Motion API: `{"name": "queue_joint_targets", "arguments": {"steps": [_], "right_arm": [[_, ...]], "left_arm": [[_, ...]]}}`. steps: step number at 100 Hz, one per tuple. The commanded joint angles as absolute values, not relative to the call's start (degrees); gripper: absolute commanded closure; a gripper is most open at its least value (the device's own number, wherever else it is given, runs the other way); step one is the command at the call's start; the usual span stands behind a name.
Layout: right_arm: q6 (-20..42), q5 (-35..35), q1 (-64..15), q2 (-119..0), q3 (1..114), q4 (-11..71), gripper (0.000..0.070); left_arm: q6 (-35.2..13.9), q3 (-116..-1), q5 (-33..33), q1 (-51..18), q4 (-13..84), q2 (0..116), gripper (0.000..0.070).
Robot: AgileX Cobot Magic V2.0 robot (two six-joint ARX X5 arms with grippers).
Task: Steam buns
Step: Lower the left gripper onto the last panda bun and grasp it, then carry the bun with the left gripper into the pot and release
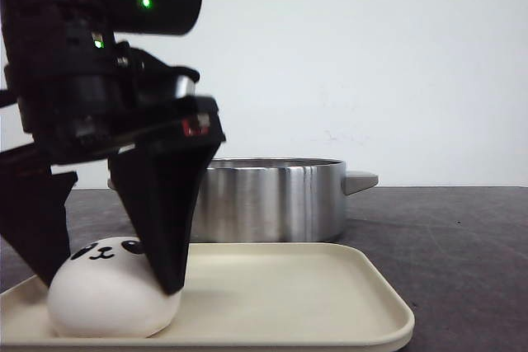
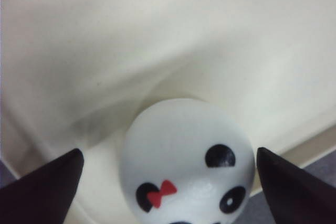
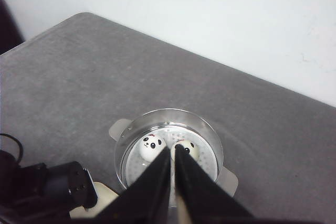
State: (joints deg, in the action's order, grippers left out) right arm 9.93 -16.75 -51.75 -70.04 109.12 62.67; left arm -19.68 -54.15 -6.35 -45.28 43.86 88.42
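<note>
We see a cream tray in front of the steel pot, most of its floor bare toward the far rim. Near the tray's corner sits one bun, white and domed, with black panda eyes and a small red bow. Our left gripper straddles it, jaws spread, one finger at either side. Inside the pot two more buns lie side by side on the perforated insert. Above the pot our right gripper hangs with jaws nearly together, holding nothing.
</note>
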Motion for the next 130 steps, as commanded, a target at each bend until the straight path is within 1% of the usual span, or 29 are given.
{"name": "queue_joint_targets", "arguments": {"steps": [1, 6, 17, 24, 25, 34, 52, 60, 68, 80, 87, 96, 108, 130], "right_arm": [[10.7, -17.0, -52.4, -70.7, 110.2, 62.2, 0.0695], [10.7, -17.0, -52.4, -70.7, 110.2, 62.2, 0.0696], [10.7, -17.0, -52.4, -70.7, 110.2, 62.2, 0.0696], [10.7, -17.0, -52.4, -70.7, 110.2, 62.2, 0.0696], [10.7, -17.0, -52.4, -70.7, 110.2, 62.2, 0.0695], [10.5, -17.0, -52.4, -70.7, 110.2, 62.3, 0.0696], [10.5, -17.0, -52.4, -70.7, 110.2, 62.3, 0.0695], [10.5, -16.9, -52.4, -70.7, 110.2, 62.3, 0.0696], [10.4, -16.5, -52.4, -70.7, 110.2, 62.3, 0.0696], [10.0, -16.5, -52.4, -70.7, 110.2, 62.3, 0.0695], [9.8, -16.5, -52.4, -70.7, 110.2, 62.3, 0.0695], [9.8, -16.5, -52.4, -70.7, 110.2, 62.3, 0.0695], [9.6, -16.5, -52.4, -70.7, 110.2, 62.3, 0.0695], [9.6, -16.3, -52.4, -70.7, 110.2, 62.2, 0.0695]], "left_arm": [[-20.0, -54.9, -6.5, -45.9, 43.7, 90.1, 0.0126], [-19.8, -54.9, -6.5, -45.9, 43.8, 90.5, 0.0234], [-18.1, -54.9, -6.4, -45.9, 43.7, 90.7, 0.0527], [-17.1, -54.9, -6.2, -45.9, 43.6, 90.7, 0.0690], [-17.0, -54.9, -6.1, -45.9, 43.7, 90.7, 0.0700], [-15.6, -55.1, -5.6, -45.8, 43.8, 90.5, 0.0700], [-15.6, -59.2, -4.8, -45.8, 43.8, 86.8, 0.0700], [-15.3, -63.1, -2.0, -45.8, 43.0, 84.3, 0.0700], [-12.4, -67.5, 1.0, -45.8, 41.1, 82.1, 0.0700], [-8.1, -74.2, 8.0, -45.7, 37.8, 80.2, 0.0700], [-6.5, -77.5, 10.8, -45.4, 35.5, 80.1, 0.0700], [-6.5, -80.3, 10.9, -44.3, 32.3, 80.2, 0.0700], [-6.9, -80.6, 10.9, -42.9, 28.1, 80.3, 0.0700], [-7.1, -80.6, 10.4, -39.9, 27.0, 83.8, 0.0700]]}}
